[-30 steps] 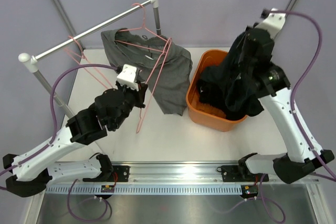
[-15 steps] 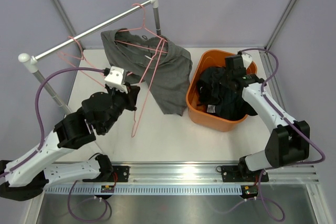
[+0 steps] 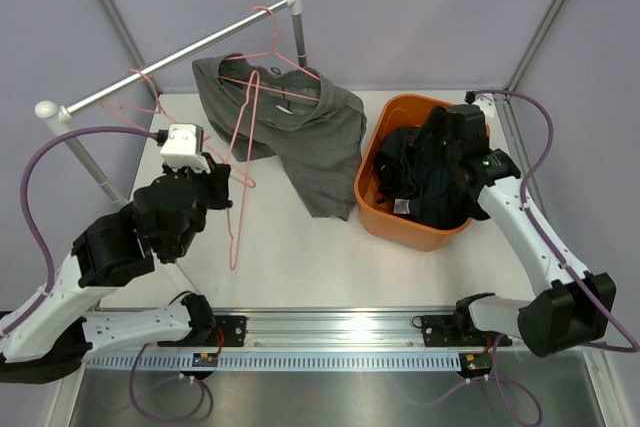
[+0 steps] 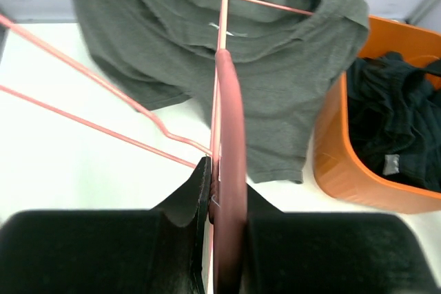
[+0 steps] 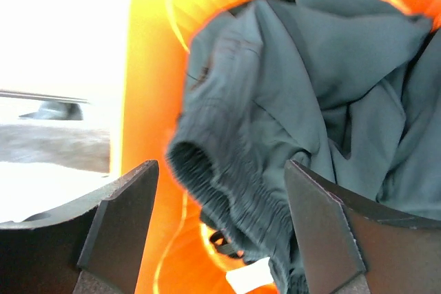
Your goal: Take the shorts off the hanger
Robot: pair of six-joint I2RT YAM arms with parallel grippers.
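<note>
Limp mid-grey cloth shorts [image 3: 300, 137] left of the orange plastic basket [image 3: 372, 197] probably suit a waistband pinch; left gripper [image 4: 220, 204] clamps a pink wire hanger [image 4: 227, 122], right gripper [image 5: 217, 239] gapes.

Orange basket [image 3: 366, 193] on counter [image 3: 300, 247], packed with dark shorts [image 3: 404, 179]. Right hand [image 3: 438, 145] low over basket's far side, against dark shorts; fingers open. Grey shorts [image 3: 320, 142] just left of basket, draped on pink hanger [image 3: 275, 42] hooked on rail [image 3: 170, 72]. Left hand [image 3: 222, 182] well left of basket, clamped on second pink hanger [image 3: 237, 227]. Second pink hanger tilted, top end crossing grey shorts.
</note>
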